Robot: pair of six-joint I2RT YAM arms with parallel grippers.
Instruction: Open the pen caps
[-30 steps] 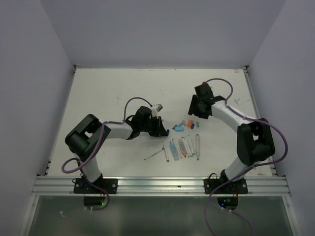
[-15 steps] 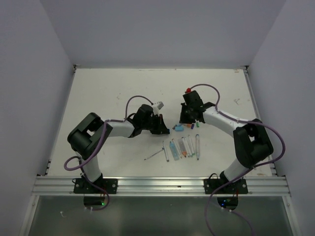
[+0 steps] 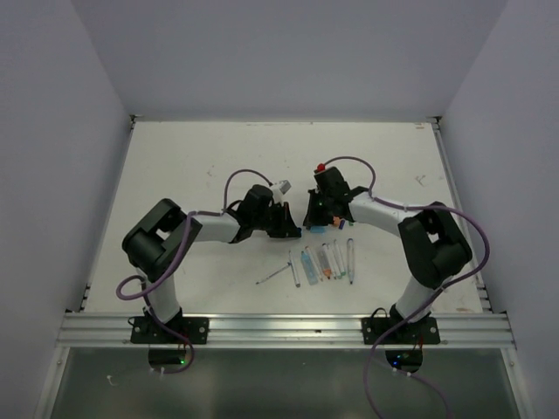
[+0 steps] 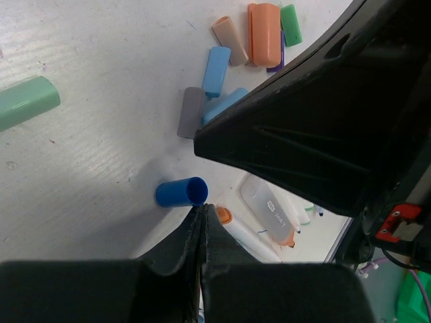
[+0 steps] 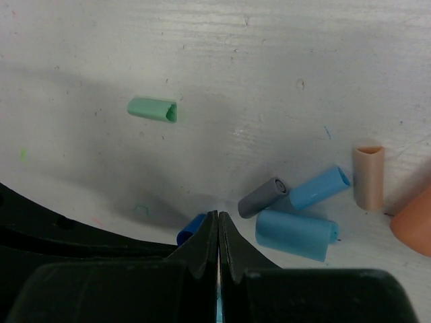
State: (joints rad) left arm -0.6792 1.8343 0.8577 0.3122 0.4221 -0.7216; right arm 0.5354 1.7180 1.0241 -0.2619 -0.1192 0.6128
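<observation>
Loose pen caps lie in a cluster [image 3: 330, 223] above a row of pens [image 3: 325, 260]. A dark blue cap [image 4: 180, 192] lies on its side, its open end just above the tip of my left gripper [image 4: 203, 207], which is shut on nothing. My right gripper [image 5: 218, 214] is shut too, its tip beside the same dark blue cap [image 5: 190, 229]. Close by lie a grey cap [image 5: 264, 197], two light blue caps [image 5: 320, 187] [image 5: 296, 234], a tan cap [image 5: 368, 176] and an orange cap [image 5: 414, 225]. A pale green cap [image 5: 153, 109] lies apart. Both grippers [image 3: 293, 229] [image 3: 310, 222] nearly meet at mid-table.
The right arm's black body [image 4: 323, 134] fills the right of the left wrist view, over the pens [image 4: 269, 208]. One thin pen [image 3: 272, 276] lies slanted left of the row. Grey walls close the table on three sides, with a metal rail [image 3: 279, 327] along the near edge.
The right arm has swung left from the back right to the cap cluster, and its gripper has shut. The left gripper has edged slightly right, still shut.
</observation>
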